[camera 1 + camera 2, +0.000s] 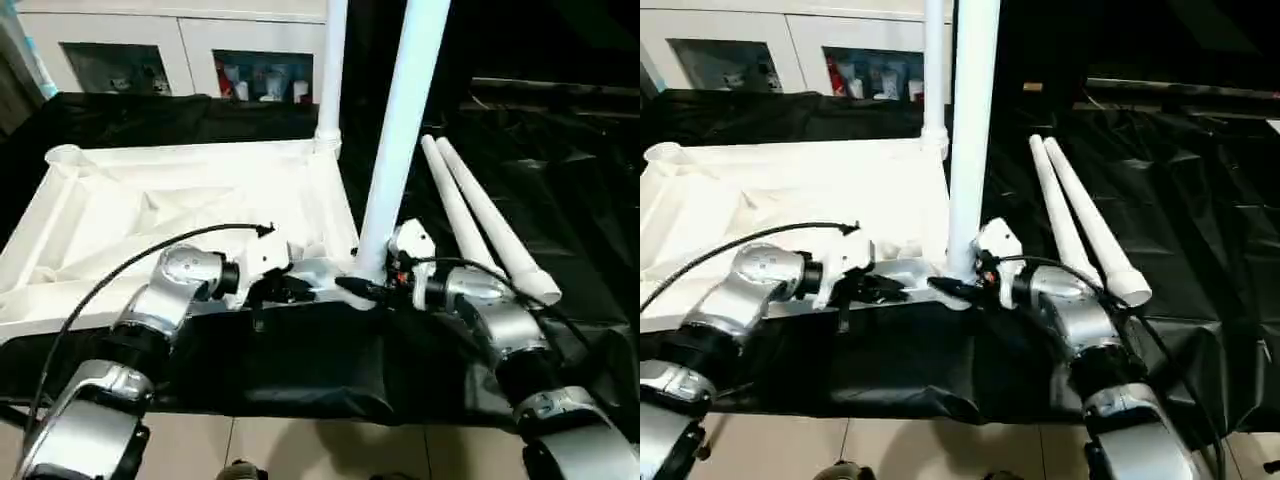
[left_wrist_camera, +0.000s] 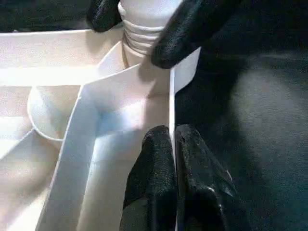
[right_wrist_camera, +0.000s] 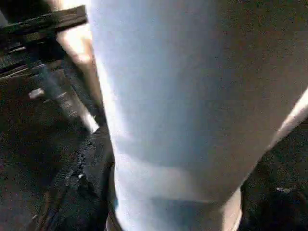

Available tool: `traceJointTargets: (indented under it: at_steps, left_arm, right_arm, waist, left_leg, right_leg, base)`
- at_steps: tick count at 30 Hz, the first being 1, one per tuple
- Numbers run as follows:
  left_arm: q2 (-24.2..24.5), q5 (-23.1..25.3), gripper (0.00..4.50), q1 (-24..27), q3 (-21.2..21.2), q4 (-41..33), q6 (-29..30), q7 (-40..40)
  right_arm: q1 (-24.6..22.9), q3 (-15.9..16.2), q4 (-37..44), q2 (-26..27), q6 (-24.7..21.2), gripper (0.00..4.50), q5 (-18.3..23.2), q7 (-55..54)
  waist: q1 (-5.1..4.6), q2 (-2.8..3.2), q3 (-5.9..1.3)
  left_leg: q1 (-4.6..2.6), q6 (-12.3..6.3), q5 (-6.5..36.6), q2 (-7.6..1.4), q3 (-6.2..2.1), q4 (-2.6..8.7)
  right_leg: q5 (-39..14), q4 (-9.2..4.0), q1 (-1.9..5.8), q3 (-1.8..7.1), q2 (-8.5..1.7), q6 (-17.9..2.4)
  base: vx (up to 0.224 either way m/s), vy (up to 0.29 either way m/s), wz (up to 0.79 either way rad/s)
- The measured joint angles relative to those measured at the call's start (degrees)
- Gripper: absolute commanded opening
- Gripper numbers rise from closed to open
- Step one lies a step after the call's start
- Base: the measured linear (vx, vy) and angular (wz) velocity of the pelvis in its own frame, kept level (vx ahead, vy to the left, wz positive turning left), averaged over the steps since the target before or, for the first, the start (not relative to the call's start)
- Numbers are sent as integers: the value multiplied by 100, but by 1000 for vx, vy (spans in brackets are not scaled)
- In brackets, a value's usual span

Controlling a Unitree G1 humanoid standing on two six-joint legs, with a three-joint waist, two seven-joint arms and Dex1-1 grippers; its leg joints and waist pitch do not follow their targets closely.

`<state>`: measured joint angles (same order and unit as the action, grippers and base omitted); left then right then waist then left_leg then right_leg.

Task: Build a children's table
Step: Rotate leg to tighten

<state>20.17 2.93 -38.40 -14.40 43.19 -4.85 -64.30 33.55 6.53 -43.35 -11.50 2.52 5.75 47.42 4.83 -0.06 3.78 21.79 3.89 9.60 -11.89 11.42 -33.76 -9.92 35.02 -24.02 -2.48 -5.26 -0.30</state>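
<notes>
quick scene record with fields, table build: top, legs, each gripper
tabletop: white, ribbed underside up, on the black-draped table
far leg: upright in the far right corner socket
near leg: upright at the near right corner, threaded end above its socket
spare legs: two lying side by side on the drape, right of the tabletop
left gripper: shut on the tabletop's rim
right gripper: around the near leg's base
</notes>
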Motion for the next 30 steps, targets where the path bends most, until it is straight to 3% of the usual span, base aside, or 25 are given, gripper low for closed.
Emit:
traceJointTargets:
  at_steps: [9, 13, 14, 21, 23, 30]
  left_arm:
    - [-1016, 411, 0, -643, -7, 898, 395, 1711]
    - [-1251, 478, 0, -779, -4, 1115, 448, 2015]
    - [-1258, 478, 0, -806, -1, 1168, 425, 2018]
    - [-1176, 475, 0, -807, 11, 1213, 311, 1995]
    - [-1134, 475, 0, -784, 32, 1208, 258, 1942]
    - [-483, 256, 0, -390, 84, 699, -112, 822]
  right_arm:
    - [677, -771, -1040, 868, -225, 274, -48, -3046]
    - [835, -900, -1301, 966, -161, 274, -57, -3577]
    - [852, -901, -1337, 969, -124, 309, -70, -3586]
    - [837, -811, -1422, 934, 179, 377, -251, -3275]
    - [821, -781, -1414, 905, 218, 377, -271, -3078]
    - [255, -368, -600, 286, 146, 377, -42, -841]
  waist:
    - [-94, -9, -6]
    - [-114, -1, -14]
    - [-114, 4, -16]
    - [-157, 2, -14]
    - [-162, 2, -14]
    - [-170, 2, -14]
  left_leg:
    - [-42, 0, 0, 15, 2, 7]
    - [-49, 0, 1, 15, -1, 14]
    - [-48, 0, 1, 15, -3, 16]
    - [-43, 0, 1, 15, -3, 21]
    - [-43, 0, 1, 14, -3, 26]
    - [-37, 1, 0, 4, -4, 78]
  right_leg:
    - [-11, -6, 35, 22, -4, 21]
    - [-11, -7, 49, 19, -4, 21]
    - [-11, -7, 49, 17, -4, 21]
    - [-11, -8, 40, 14, -4, 22]
    - [-11, -8, 37, 12, -3, 24]
    - [-10, -6, 12, -7, 6, 21]
  base:
    - [0, 0, 0]
    - [0, 0, 0]
    - [0, 0, 0]
    - [0, 0, 0]
    - [0, 0, 0]
    - [0, 0, 0]
